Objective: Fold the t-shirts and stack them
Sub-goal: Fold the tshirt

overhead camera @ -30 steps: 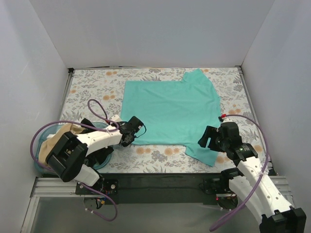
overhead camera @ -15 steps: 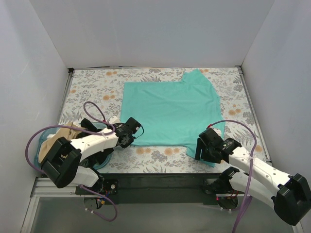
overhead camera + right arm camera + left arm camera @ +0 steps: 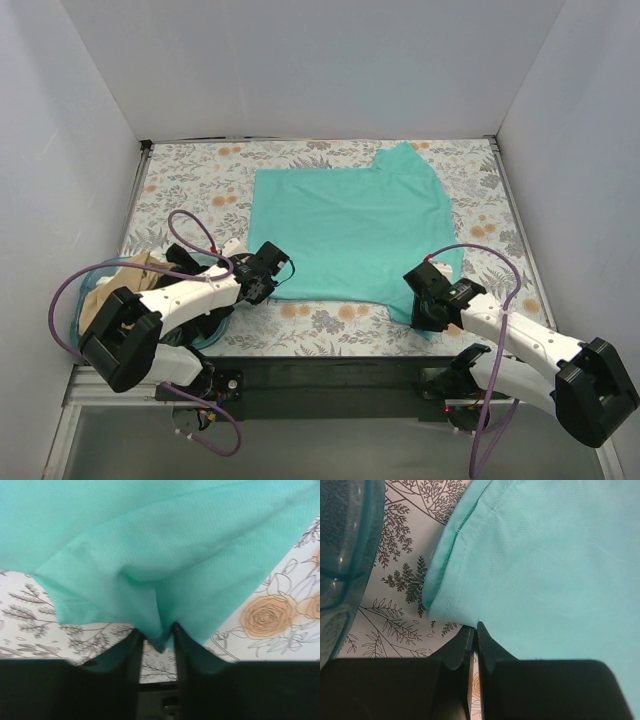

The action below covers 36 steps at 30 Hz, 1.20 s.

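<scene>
Lying flat on the floral table (image 3: 190, 180), the teal-green t-shirt (image 3: 345, 225) covered the middle, one sleeve at the far right and one at the near right. The right gripper (image 3: 159, 632) was closing on a bunched fold of the near sleeve. The left gripper (image 3: 474, 632) had its fingers pressed together at the near left hem corner, cloth between them not discernible, and the tan-beige t-shirt (image 3: 135, 270) lay crumpled in the blue basket (image 3: 345, 540) at the near left.

place: robot lab cell | cues: plain white walls (image 3: 330, 70), aluminium rail (image 3: 320, 407) (floral table cover (image 3: 190, 185))
</scene>
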Each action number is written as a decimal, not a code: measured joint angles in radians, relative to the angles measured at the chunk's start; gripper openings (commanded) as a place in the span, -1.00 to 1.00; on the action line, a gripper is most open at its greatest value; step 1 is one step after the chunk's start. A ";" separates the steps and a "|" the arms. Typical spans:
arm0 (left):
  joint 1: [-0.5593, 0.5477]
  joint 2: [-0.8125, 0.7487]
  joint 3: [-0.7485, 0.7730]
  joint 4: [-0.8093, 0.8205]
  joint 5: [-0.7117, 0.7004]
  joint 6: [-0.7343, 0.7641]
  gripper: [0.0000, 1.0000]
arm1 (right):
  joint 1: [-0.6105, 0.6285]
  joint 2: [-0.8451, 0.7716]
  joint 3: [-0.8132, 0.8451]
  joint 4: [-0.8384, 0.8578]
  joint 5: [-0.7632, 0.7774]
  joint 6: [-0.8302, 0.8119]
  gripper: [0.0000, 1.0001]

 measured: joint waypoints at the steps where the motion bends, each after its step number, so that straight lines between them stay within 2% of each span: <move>1: 0.000 -0.002 0.000 0.000 0.000 0.000 -1.00 | 0.000 -0.002 -0.001 0.013 -0.003 -0.006 -0.48; 2: 0.000 -0.003 0.000 0.000 0.000 0.000 -1.00 | 0.000 -0.003 -0.003 0.028 -0.009 -0.007 -0.78; 3: 0.000 -0.005 0.000 0.000 0.000 0.000 -1.00 | 0.000 -0.003 -0.004 0.041 -0.013 -0.013 -0.92; 4: 0.000 -0.007 0.000 0.000 0.000 0.000 -1.00 | 0.000 -0.003 -0.006 0.055 -0.019 -0.015 -0.97; 12: 0.000 -0.021 0.000 0.002 0.001 0.000 -1.00 | 0.001 -0.003 0.015 0.066 -0.003 -0.045 -0.97; 23: 0.009 0.008 0.101 0.021 0.002 0.025 -1.00 | -0.047 0.051 0.244 0.042 0.131 -0.153 -0.97; 30: 0.068 0.045 0.174 0.039 0.008 0.077 -1.00 | -0.121 0.129 0.393 0.043 0.172 -0.260 -0.97; 36: 0.130 0.099 0.261 0.069 0.026 0.145 -1.00 | -0.181 0.202 0.444 0.079 0.141 -0.365 -0.97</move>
